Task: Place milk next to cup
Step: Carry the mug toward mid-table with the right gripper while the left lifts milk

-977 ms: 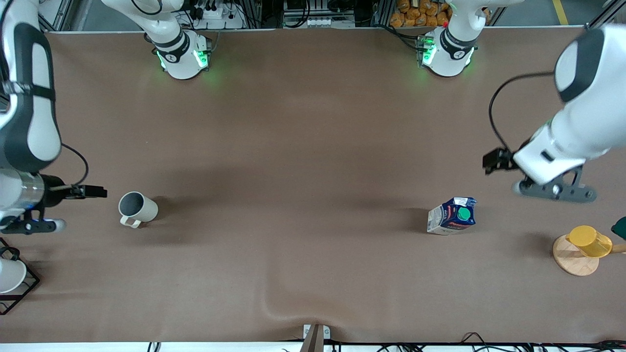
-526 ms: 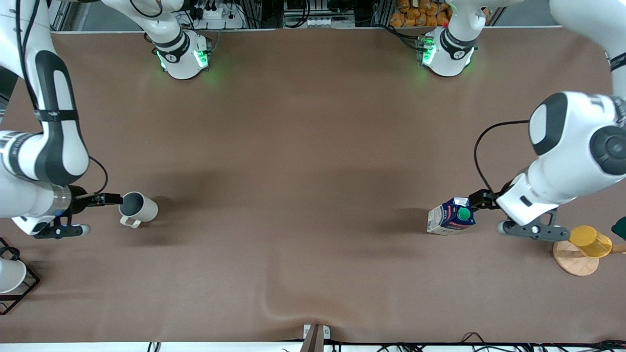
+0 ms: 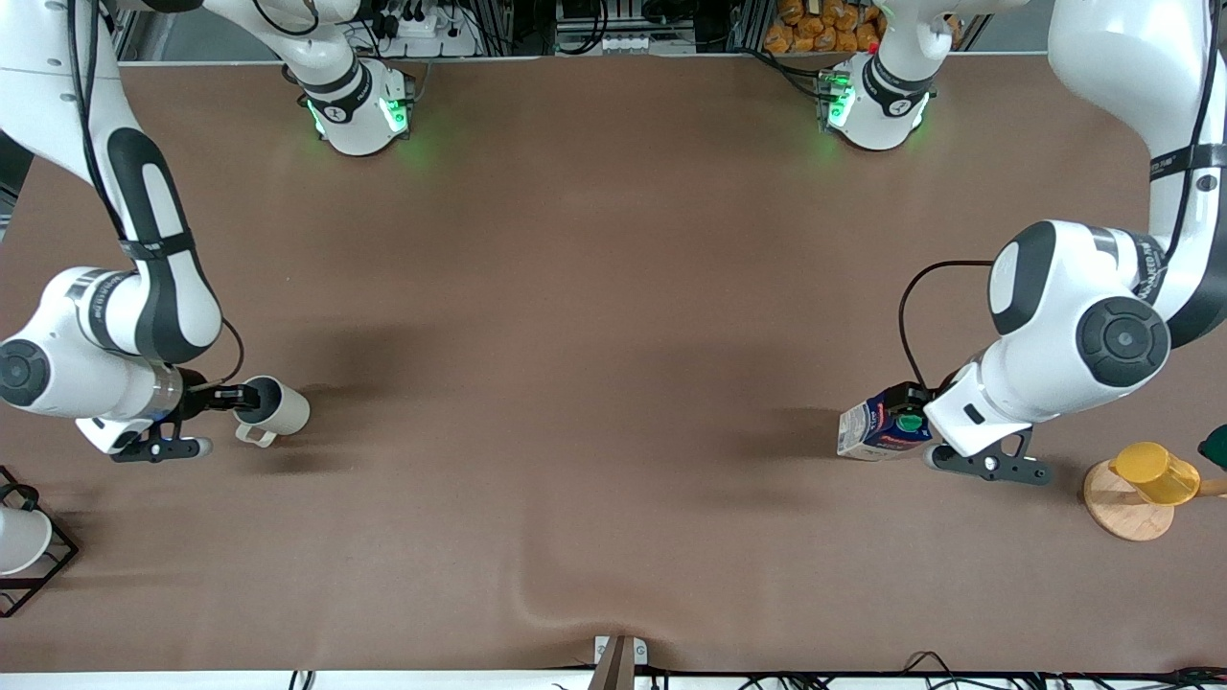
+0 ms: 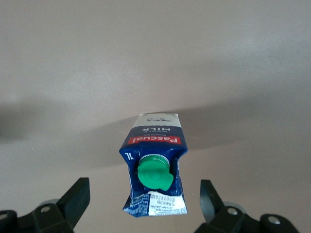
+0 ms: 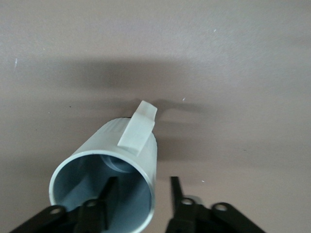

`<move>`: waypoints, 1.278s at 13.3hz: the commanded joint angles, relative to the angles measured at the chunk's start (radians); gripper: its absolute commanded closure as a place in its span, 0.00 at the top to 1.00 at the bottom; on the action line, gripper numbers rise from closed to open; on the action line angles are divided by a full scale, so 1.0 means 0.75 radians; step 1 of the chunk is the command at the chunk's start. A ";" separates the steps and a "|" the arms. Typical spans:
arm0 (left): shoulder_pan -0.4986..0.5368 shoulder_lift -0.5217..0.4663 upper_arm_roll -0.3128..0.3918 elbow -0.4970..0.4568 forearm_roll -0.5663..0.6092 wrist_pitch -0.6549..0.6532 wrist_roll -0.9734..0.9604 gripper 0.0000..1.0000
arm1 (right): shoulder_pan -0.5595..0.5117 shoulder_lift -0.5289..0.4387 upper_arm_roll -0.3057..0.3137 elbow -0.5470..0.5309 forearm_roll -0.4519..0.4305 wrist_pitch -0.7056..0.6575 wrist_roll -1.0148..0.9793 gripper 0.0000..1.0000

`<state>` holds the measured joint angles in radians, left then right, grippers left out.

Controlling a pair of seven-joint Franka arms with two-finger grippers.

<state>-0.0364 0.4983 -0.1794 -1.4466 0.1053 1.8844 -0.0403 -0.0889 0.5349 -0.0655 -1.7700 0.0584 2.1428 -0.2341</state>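
The milk (image 3: 877, 428), a dark blue carton with a green cap and a red band, stands toward the left arm's end of the table. My left gripper (image 3: 911, 422) is open over its top. In the left wrist view the carton (image 4: 154, 141) lies between the two spread fingers (image 4: 77, 194), which do not touch it. The cup (image 3: 278, 407), a beige-white mug with a grey inside, stands toward the right arm's end. My right gripper (image 3: 240, 395) is half open and closing at its rim. In the right wrist view one finger (image 5: 111, 194) is inside the cup (image 5: 121, 145) and the other is outside its wall.
A yellow cup (image 3: 1155, 472) hangs on a wooden stand with a round base (image 3: 1122, 513) at the left arm's end of the table. A white cup (image 3: 17, 539) in a black wire rack stands at the right arm's end. The brown cloth has a wrinkle (image 3: 566, 594) near the front edge.
Both arms have come down and inward. The left gripper has moved over the milk. The right gripper has reached the cup and put one finger inside its rim.
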 commanded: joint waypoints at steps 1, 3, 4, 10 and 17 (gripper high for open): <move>-0.005 0.041 -0.004 0.023 0.042 0.005 -0.004 1.00 | -0.017 -0.012 0.018 -0.004 0.035 0.000 -0.001 0.00; -0.007 0.070 -0.006 0.023 0.040 0.005 -0.004 1.00 | -0.010 -0.018 0.018 0.018 0.035 -0.022 0.011 0.00; -0.021 0.076 -0.006 0.021 0.040 0.005 -0.004 1.00 | -0.006 -0.022 0.022 0.051 0.037 -0.063 0.038 0.00; -0.029 0.184 -0.006 0.018 0.042 0.005 0.001 1.00 | 0.230 -0.104 0.028 0.225 0.169 -0.415 0.561 0.00; -0.007 0.170 -0.006 0.021 0.040 0.003 0.001 0.00 | 0.605 -0.073 0.026 0.315 0.258 -0.348 1.275 0.00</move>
<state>-0.0497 0.6333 -0.1795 -1.4388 0.1080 1.8868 -0.0390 0.2901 0.4609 -0.0341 -1.5592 0.2374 1.8566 0.5918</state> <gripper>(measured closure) 0.207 0.965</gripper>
